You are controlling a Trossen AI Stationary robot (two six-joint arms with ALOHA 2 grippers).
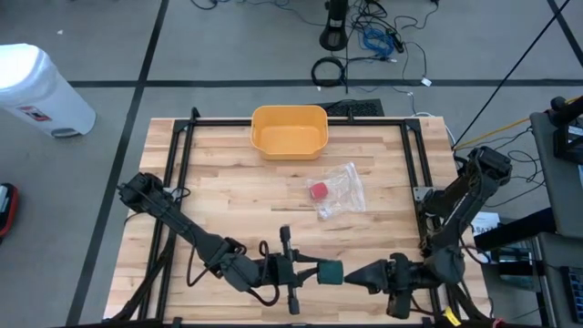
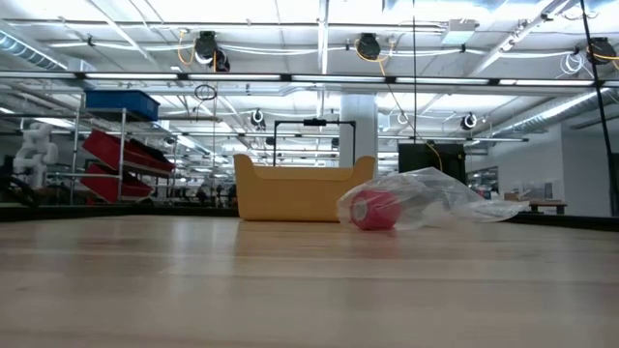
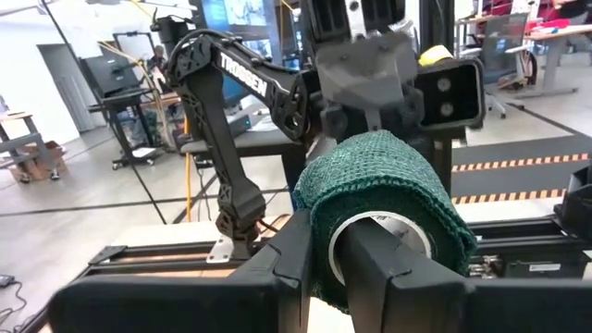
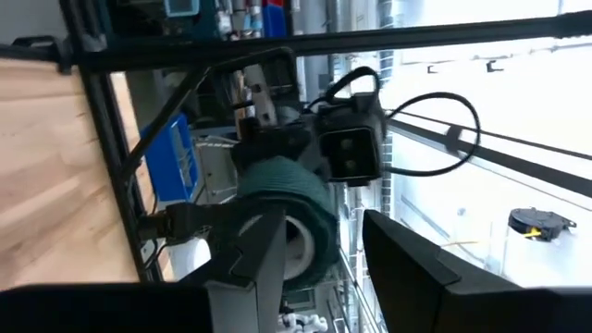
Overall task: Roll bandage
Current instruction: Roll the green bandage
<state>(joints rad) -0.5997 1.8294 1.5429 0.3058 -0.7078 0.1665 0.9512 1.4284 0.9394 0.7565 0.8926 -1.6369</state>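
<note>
High view: I've got L gripper (image 1: pixel 314 271) clamped on dark green knitted bandage roll (image 1: pixel 330 271) at table's (image 1: pixel 228 182) near edge; R gripper (image 1: pixel 357 276) facing it, fingers parted at roll's side

Green bandage roll (image 1: pixel 330 271), between end effectors

Your left gripper (image 3: pixel 347 264) clamps a green bandage roll (image 3: pixel 384 208), one finger (image 3: pixel 388 277) across its white core, as the right gripper (image 3: pixel 370 69) faces it from just behind, its arm (image 3: pixel 231 120) angling down to the table frame (image 3: pixel 157 254).
</note>
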